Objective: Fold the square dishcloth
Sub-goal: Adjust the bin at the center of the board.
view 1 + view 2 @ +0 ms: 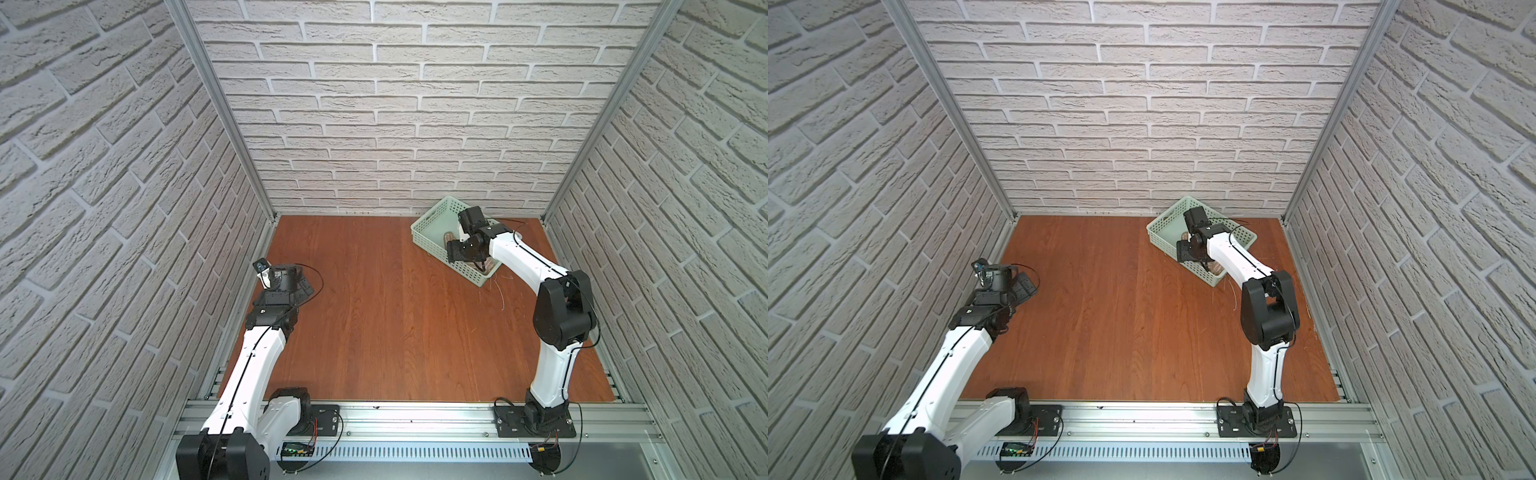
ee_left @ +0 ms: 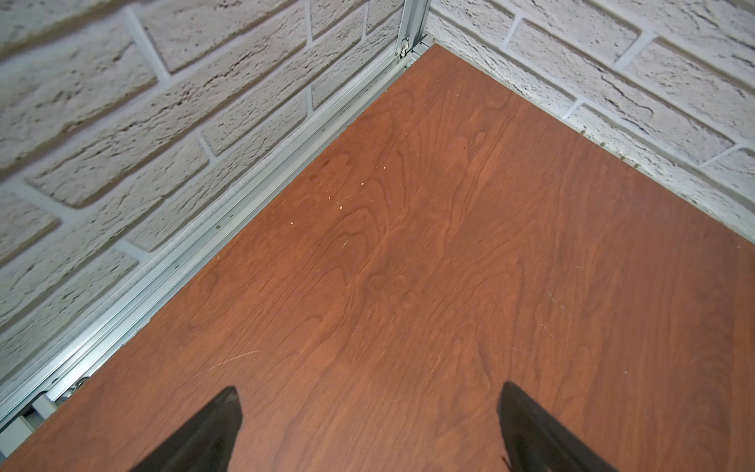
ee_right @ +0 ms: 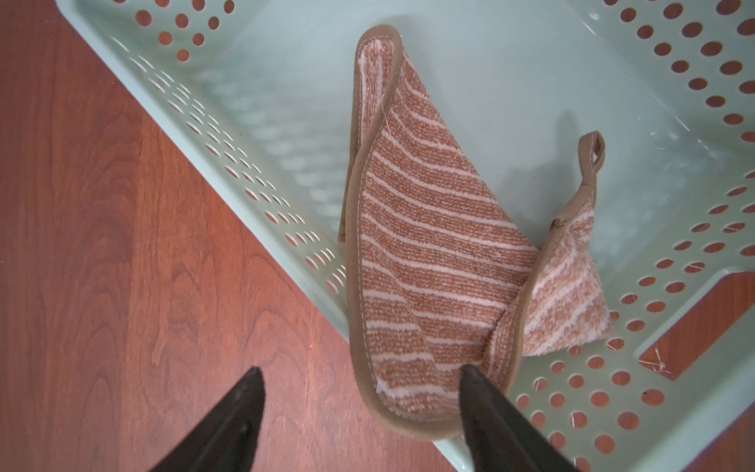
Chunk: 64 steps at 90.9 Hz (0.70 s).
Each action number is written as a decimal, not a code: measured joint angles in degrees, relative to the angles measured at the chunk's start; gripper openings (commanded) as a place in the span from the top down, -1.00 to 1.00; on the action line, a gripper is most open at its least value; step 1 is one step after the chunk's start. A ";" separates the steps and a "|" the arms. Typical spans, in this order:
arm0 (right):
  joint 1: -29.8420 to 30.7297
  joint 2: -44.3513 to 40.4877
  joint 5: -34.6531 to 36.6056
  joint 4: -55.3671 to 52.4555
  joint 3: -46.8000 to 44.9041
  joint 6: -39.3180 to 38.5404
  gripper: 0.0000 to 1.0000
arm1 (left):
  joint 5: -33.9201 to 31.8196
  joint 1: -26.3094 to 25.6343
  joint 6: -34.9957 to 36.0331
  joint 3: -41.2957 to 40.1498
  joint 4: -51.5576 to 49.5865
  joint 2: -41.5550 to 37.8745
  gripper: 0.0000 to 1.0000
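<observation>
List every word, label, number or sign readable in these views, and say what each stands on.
No text can be read anywhere.
Small lit board below the front rail: markings too small to read.
White mark on the left arm's black joint: too small to read.
Faint marks on the basket floor: blurred, unreadable.
Square dishcloth: stripes only, no visible label.

The left arm and right arm wear white shells between black joint housings; thin black cables run along them; black jaws taper.
</observation>
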 measured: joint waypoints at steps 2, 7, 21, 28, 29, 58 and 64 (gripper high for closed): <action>0.00 0.28 0.02 -0.22 0.20 0.00 -0.11 | -0.04 0.00 0.00 0.00 -0.07 -0.02 -0.96; 0.00 1.20 0.09 -0.90 0.90 -0.13 -0.06 | -0.15 0.00 0.00 0.00 -0.31 -0.07 -0.97; 0.00 4.15 0.48 -2.62 3.06 -0.72 0.12 | -0.68 0.00 -0.02 0.00 -0.87 -0.33 -0.97; 0.00 5.20 0.59 -3.04 3.54 -0.92 0.26 | -0.98 0.00 -0.02 0.00 -1.03 -0.46 -0.97; 0.00 5.29 0.61 -3.08 3.54 -0.92 0.30 | -1.03 0.00 -0.02 0.00 -1.03 -0.48 -0.97; 0.11 5.40 0.90 -3.98 3.91 -1.90 0.48 | -1.40 0.00 -0.07 0.00 -1.09 -0.52 -0.96; 0.11 5.38 1.01 -4.13 3.91 -1.95 0.47 | -1.42 0.00 -0.07 0.00 -1.14 -0.63 -0.97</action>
